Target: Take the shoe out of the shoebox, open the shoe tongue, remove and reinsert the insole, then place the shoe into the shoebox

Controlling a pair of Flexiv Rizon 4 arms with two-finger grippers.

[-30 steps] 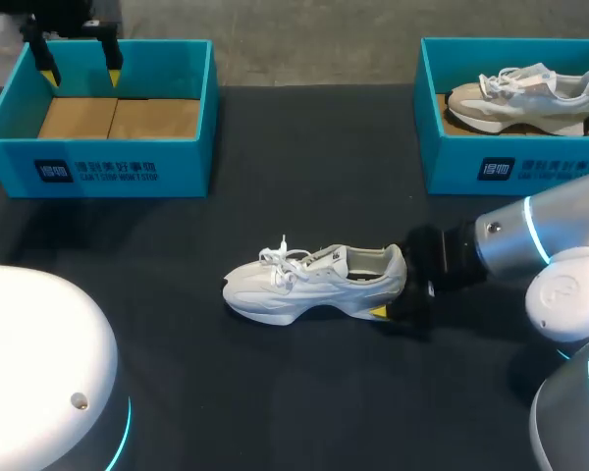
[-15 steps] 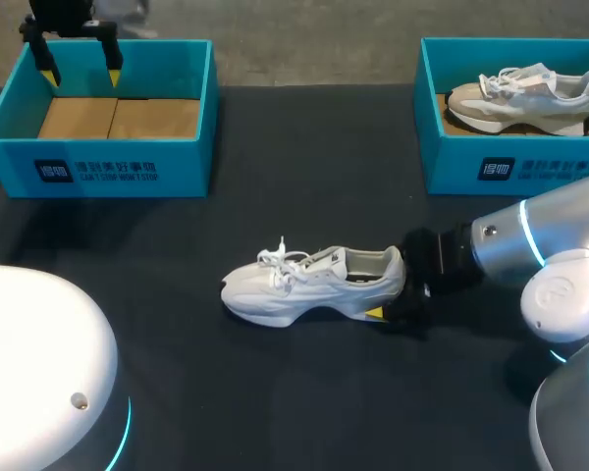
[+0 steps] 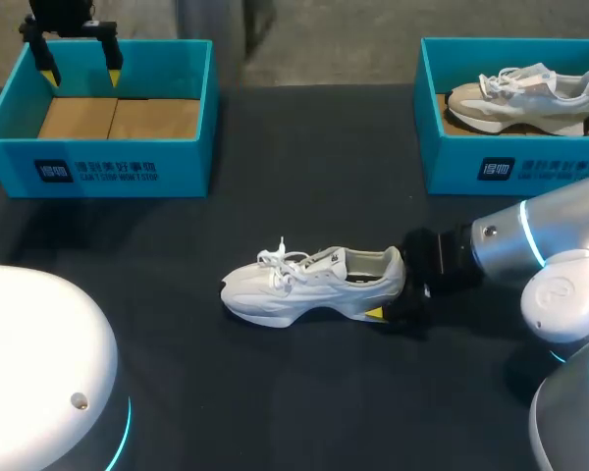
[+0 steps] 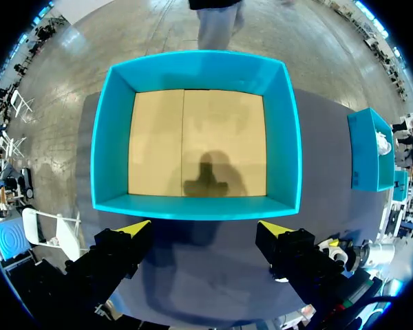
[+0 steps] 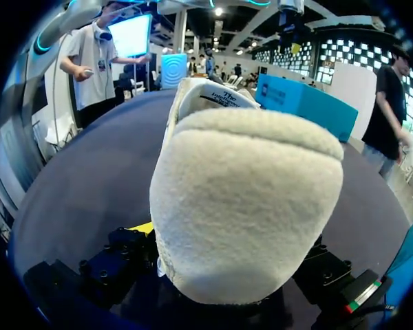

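A white shoe point(image 3: 309, 285) lies on its sole in the middle of the dark table, toe to the left. My right gripper point(image 3: 398, 294) comes in from the right and is shut on its heel. In the right wrist view the padded heel point(image 5: 244, 199) fills the gap, with one yellow-tipped finger point(image 5: 141, 227) against one side and the other finger against the opposite side. My left gripper point(image 3: 79, 61) hangs open above the far edge of the empty teal shoebox point(image 3: 98, 167). In the left wrist view that gripper point(image 4: 203, 230) holds nothing over the box's near wall point(image 4: 193, 206).
A second teal shoebox point(image 3: 510, 167) at the back right holds a beige shoe point(image 3: 520, 98); this box also shows in the left wrist view point(image 4: 368, 151). Bare dark tabletop surrounds the white shoe.
My right gripper's fingers have closed in slightly onto the shoe's heel, and the heel has shifted a little to the left. The left arm has not moved.
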